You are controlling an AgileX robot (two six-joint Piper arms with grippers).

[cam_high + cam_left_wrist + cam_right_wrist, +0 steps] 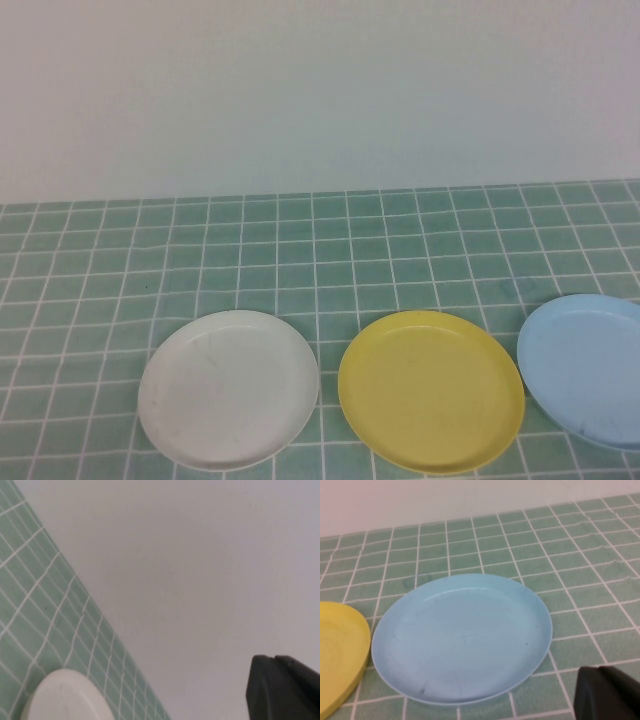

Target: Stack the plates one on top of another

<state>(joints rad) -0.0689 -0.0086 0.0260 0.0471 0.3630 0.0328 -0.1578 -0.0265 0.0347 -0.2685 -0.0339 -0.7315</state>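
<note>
Three plates lie side by side near the table's front edge, none touching. The white plate (229, 389) is on the left, the yellow plate (431, 390) in the middle and the light blue plate (590, 368) at the right, cut off by the frame. Neither arm shows in the high view. My left gripper (274, 659) is shut and holds nothing; it hangs in front of the bare wall, with the white plate (65, 696) low beside it. My right gripper (598, 670) is shut and empty, just off the rim of the light blue plate (462, 635), with the yellow plate (340, 655) beyond.
The table is covered in a green cloth with a white grid (330, 240). A plain pale wall (320, 90) rises behind it. Bare cloth stretches between the plates and the wall.
</note>
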